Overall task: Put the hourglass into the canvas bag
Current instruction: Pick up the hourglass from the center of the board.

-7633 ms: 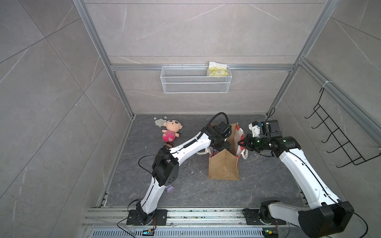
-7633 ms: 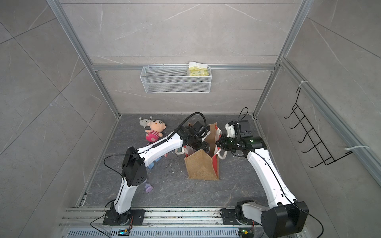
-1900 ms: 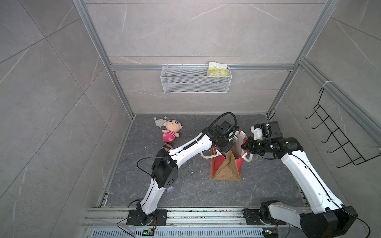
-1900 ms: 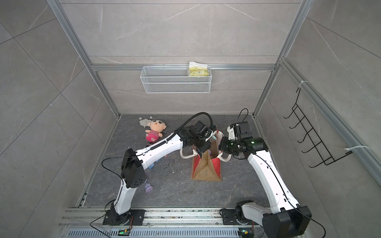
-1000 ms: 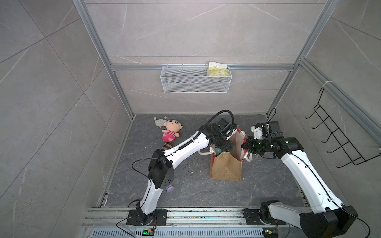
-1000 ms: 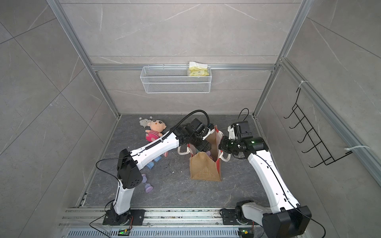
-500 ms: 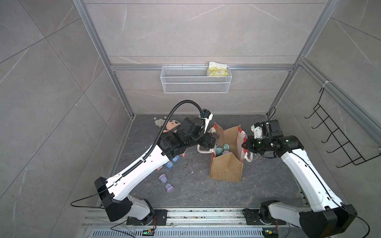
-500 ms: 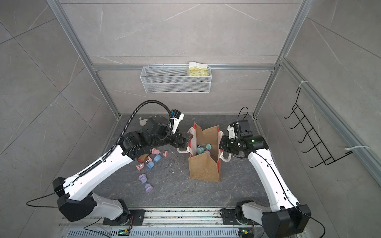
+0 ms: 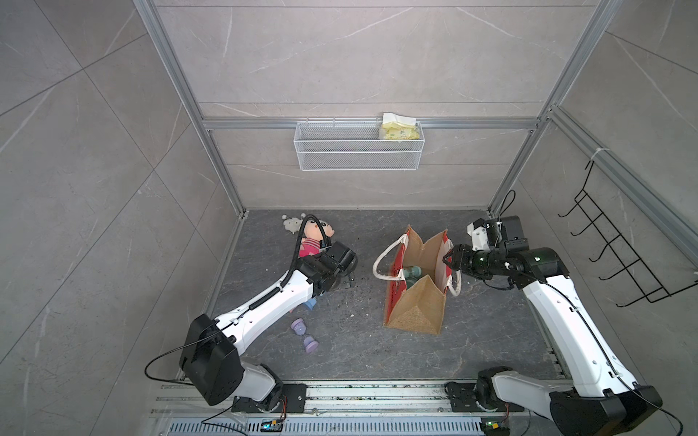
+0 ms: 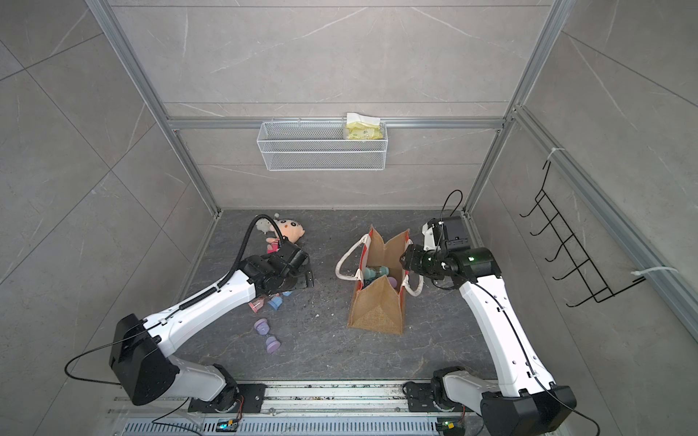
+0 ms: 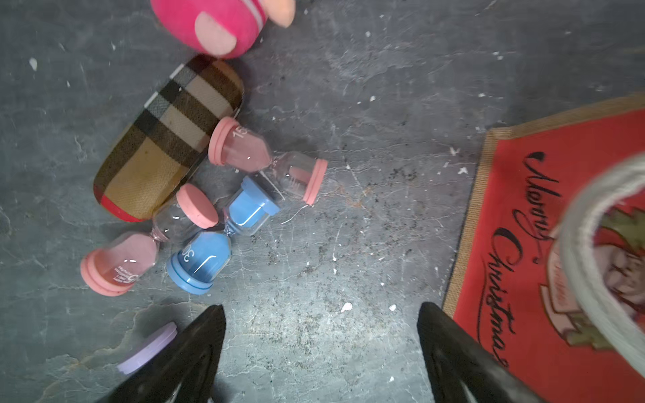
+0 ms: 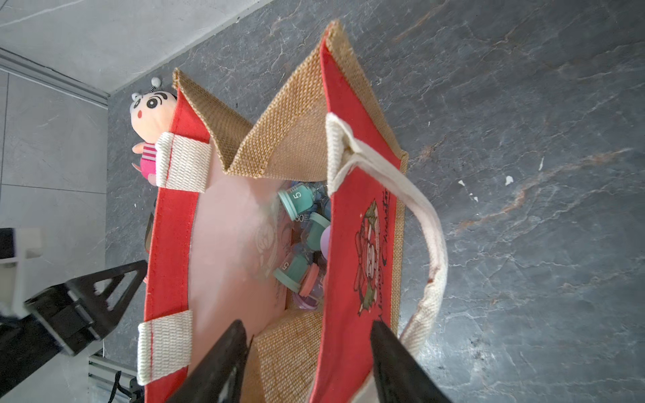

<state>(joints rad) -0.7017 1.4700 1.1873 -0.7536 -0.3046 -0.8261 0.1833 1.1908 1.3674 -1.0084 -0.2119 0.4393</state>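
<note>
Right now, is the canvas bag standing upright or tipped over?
Upright. The canvas bag stands on its base with its mouth open upward, and hourglasses lie inside it.

White-shelled arms (image 9: 559,321) with bulky black joints; a ribbed black cable (image 9: 297,249) loops over the left one.

The dark grey floor (image 9: 359,351) carries the upright canvas bag (image 9: 413,309), a plush doll (image 10: 291,231), a plaid case (image 11: 167,139), two pink hourglasses (image 11: 241,150), a blue hourglass (image 11: 206,258) and a purple hourglass (image 9: 299,327).
</note>
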